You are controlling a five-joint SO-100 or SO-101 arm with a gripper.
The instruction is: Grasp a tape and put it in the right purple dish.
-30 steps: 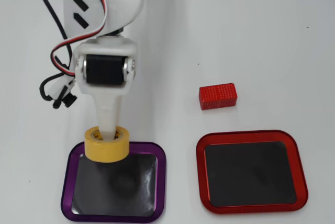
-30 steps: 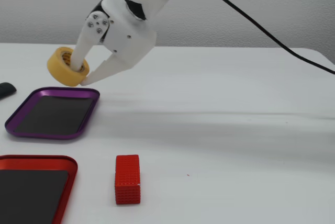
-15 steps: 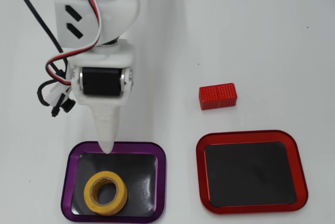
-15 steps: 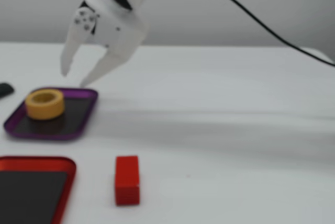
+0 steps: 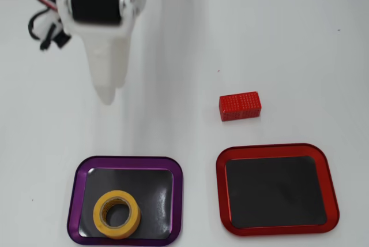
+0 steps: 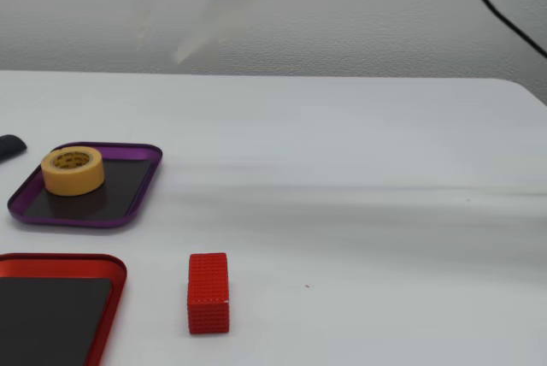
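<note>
Tape (image 5: 117,214) flat inside purple dish (image 5: 79,184), toward its lower-left corner in the overhead view. Placement looks done. Claw (image 6: 162,45) raised well clear of the counter (image 6: 359,169), blurred, holding nothing; fixed view suggests fingers apart, but cannot tell for certain. Red dish (image 5: 219,169) empty, red block (image 5: 240,106) untouched beside it. Only arm retreat looks left.

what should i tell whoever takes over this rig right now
Gripper: raised above the table, blurred, nothing visibly in it; open or shut cannot be told.
Tape: lying flat inside the purple dish, toward its near-left corner in the overhead view.
Red tray: holds nothing. Red block: on the table beside it.
Done: tape is in the dish.
Left: apparently only parking the arm.
</note>
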